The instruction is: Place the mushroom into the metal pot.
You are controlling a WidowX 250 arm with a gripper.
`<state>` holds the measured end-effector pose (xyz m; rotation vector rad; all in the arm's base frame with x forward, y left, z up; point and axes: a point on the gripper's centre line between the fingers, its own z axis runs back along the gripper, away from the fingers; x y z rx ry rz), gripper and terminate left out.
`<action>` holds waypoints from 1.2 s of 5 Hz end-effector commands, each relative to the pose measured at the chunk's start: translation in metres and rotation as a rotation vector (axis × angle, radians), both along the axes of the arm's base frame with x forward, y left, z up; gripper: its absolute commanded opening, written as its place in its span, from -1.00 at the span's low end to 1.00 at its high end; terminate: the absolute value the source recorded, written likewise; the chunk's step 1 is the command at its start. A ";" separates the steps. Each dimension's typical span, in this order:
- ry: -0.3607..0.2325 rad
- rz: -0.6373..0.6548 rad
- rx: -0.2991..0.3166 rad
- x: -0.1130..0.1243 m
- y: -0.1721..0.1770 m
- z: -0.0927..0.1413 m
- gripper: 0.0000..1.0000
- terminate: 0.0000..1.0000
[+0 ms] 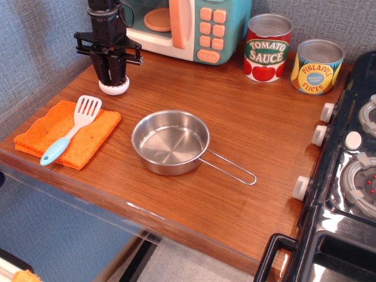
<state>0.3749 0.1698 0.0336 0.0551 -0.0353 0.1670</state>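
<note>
The small white mushroom (114, 88) sits on the wooden counter at the back left, its cap showing under my fingers. My black gripper (111, 75) stands straight over it with the fingers closed in on the stem, which they hide. The mushroom still rests on the counter. The metal pot (170, 142), a shallow shiny steel pan with a wire-loop handle pointing to the right front, sits empty mid-counter, to the right front of the mushroom.
An orange cloth (67, 133) with a white and blue spatula (73, 127) lies at the front left. A toy microwave (188, 26) stands at the back, with a tomato sauce can (268, 48) and pineapple can (317, 66) beside it. A black stove (349, 164) fills the right side.
</note>
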 end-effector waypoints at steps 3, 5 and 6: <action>-0.170 -0.242 -0.046 -0.041 -0.082 0.080 -1.00 -1.00; -0.089 -0.346 -0.039 -0.101 -0.121 0.055 -1.00 -1.00; -0.069 -0.348 -0.010 -0.104 -0.121 0.042 -1.00 -1.00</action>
